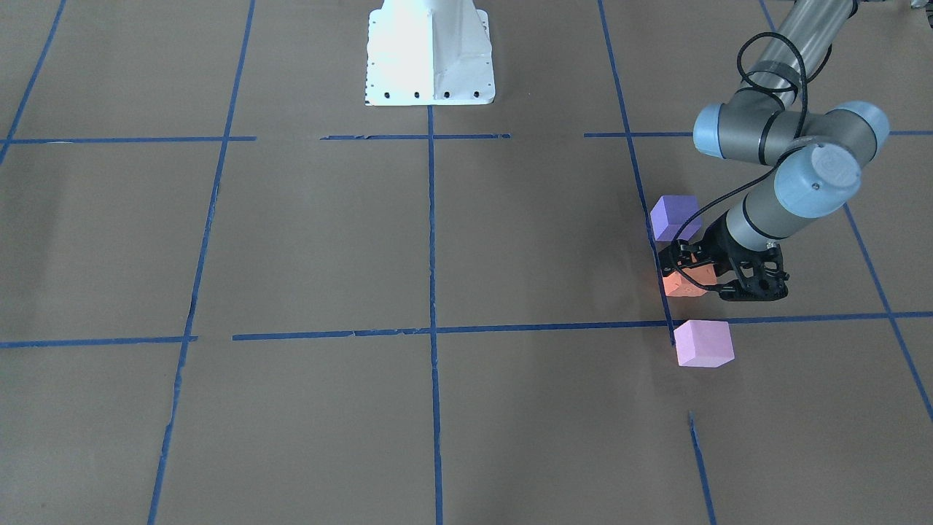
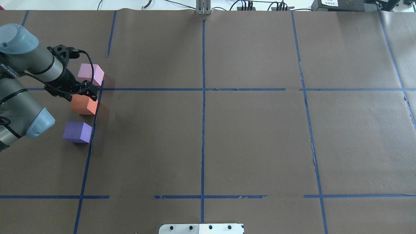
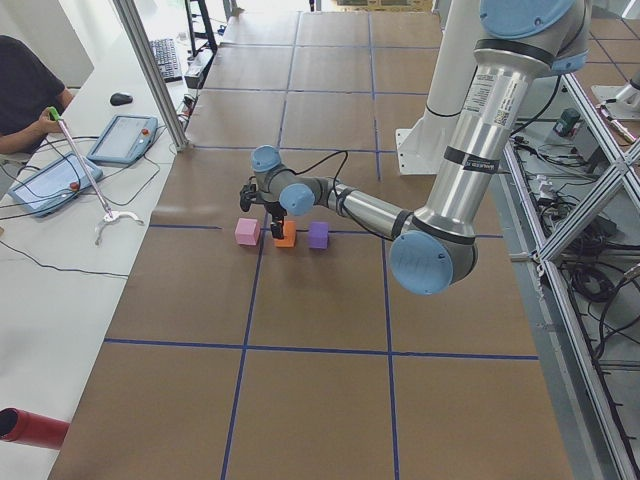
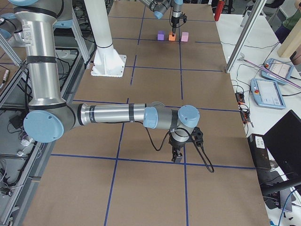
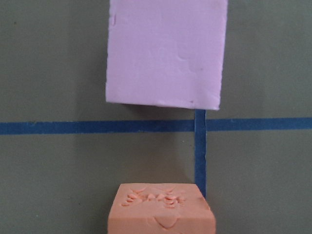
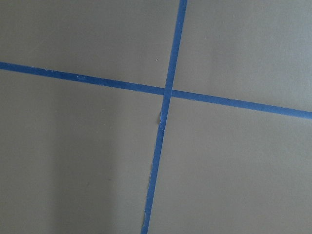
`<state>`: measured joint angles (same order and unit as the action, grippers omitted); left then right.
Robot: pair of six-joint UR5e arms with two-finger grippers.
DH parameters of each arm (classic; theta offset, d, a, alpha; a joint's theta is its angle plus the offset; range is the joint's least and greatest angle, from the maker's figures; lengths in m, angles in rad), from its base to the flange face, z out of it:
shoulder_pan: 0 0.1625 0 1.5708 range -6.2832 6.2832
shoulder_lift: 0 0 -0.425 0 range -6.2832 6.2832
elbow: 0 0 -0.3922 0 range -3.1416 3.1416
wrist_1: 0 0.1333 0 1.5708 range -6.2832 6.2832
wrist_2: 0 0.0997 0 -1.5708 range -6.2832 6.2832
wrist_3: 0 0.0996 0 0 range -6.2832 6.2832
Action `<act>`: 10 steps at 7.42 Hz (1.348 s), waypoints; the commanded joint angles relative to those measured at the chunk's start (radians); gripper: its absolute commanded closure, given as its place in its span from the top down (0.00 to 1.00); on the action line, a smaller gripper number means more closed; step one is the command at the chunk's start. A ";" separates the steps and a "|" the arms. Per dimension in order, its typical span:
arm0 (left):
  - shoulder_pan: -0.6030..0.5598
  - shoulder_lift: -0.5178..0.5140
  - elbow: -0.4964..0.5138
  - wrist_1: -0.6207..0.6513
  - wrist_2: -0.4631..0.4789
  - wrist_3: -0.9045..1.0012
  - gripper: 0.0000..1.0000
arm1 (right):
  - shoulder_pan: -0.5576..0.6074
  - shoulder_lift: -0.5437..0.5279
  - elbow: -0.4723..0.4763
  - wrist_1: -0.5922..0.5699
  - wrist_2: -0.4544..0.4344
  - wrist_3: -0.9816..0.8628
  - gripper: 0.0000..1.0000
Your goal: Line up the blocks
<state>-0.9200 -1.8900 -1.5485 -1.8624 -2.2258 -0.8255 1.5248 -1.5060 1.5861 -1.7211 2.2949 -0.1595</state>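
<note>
Three cubes stand in a row beside a blue tape line on the robot's left side. The orange block [image 1: 681, 286] [image 2: 84, 106] is in the middle. The violet-blue block [image 1: 674, 216] [image 2: 77, 132] is nearer the robot. The pink-lilac block [image 1: 703, 344] [image 2: 91, 74] is farther out. My left gripper [image 1: 694, 277] [image 2: 86, 95] points down, its fingers open above the orange block. The left wrist view shows the orange block [image 5: 161, 209] at the bottom edge and the pink block [image 5: 165, 51] above. My right gripper [image 4: 177, 159] hovers over a tape crossing; I cannot tell its state.
Brown paper with a blue tape grid [image 2: 203, 89] covers the table. The white robot base [image 1: 430, 55] stands at the robot's edge. A bench with tablets [image 3: 120, 135] and a seated operator [image 3: 25, 100] lies beyond the far table edge.
</note>
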 commanded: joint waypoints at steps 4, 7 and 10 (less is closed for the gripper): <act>-0.058 0.012 -0.137 0.127 0.008 0.002 1.00 | 0.000 0.000 0.000 0.000 0.000 0.000 1.00; -0.157 0.047 -0.238 0.209 0.008 0.016 1.00 | 0.000 0.000 0.000 0.000 0.000 0.000 1.00; -0.334 0.178 -0.246 0.200 -0.070 0.263 1.00 | 0.000 0.000 0.000 0.000 0.000 0.000 1.00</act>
<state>-1.1863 -1.7622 -1.8065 -1.6631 -2.2491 -0.6977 1.5248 -1.5054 1.5861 -1.7211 2.2948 -0.1596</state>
